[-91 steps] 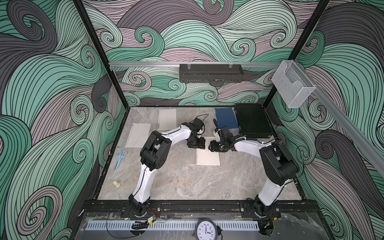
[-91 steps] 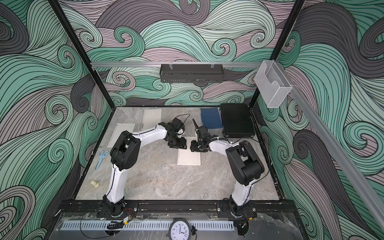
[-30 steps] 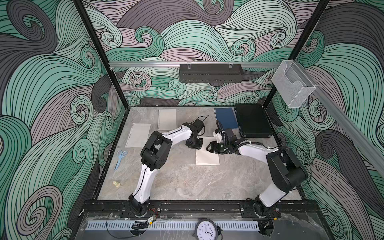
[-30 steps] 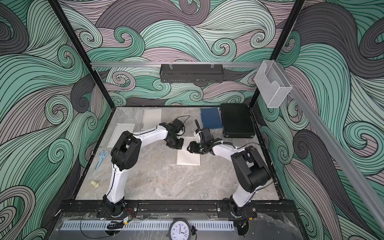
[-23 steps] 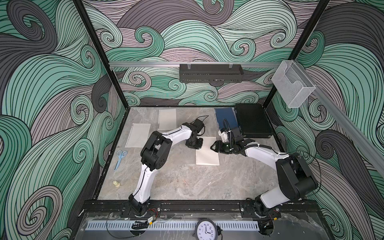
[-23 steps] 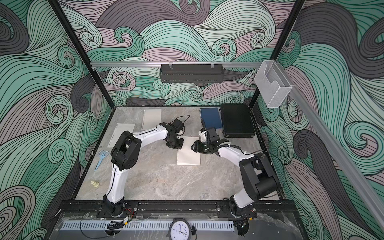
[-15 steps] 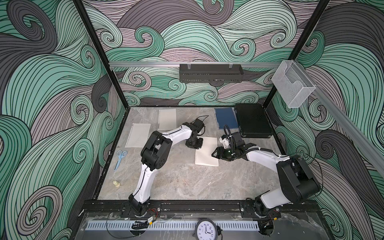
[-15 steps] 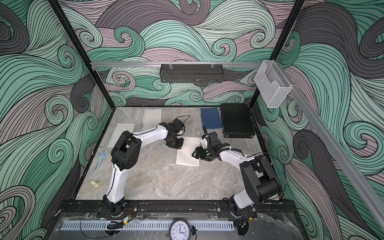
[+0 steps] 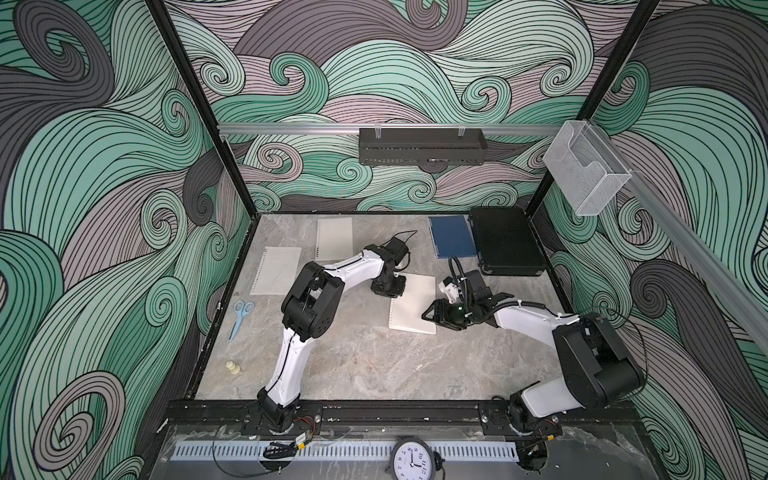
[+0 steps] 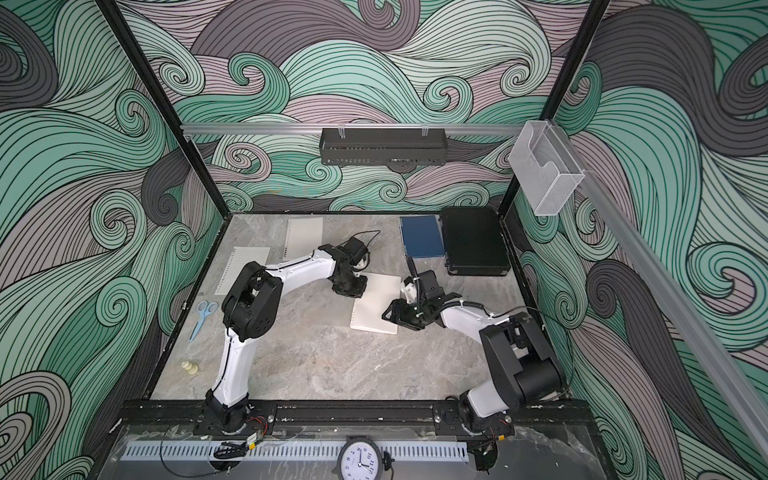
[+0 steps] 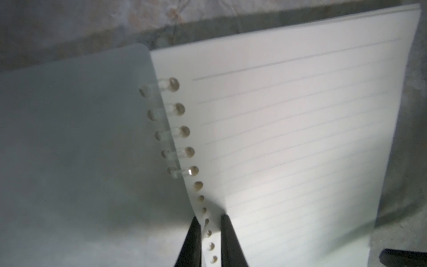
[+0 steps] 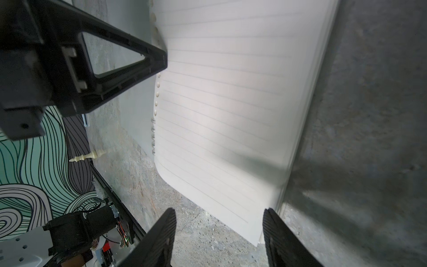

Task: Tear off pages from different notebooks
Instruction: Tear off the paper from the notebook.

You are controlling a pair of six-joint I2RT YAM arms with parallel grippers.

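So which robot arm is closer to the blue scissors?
Left. The left fingers pinch the page's holed edge, on the scissors' side of the notebook. The right fingers sit open at the notebook's far edge, farther from the scissors.

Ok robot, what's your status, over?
Left end effector shut on top lined page, punched edge partly off the rings. Right end effector open by the page's corner. Nothing blocking.

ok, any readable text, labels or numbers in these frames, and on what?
"11", "12", "1", "10", "9", "8": small numerals on the clock face at the near edge, in both top views; "7", "6" and "5" show too.
lined page: ruled lines only, no writing.
blue notebook, black case: no text that can be made out.
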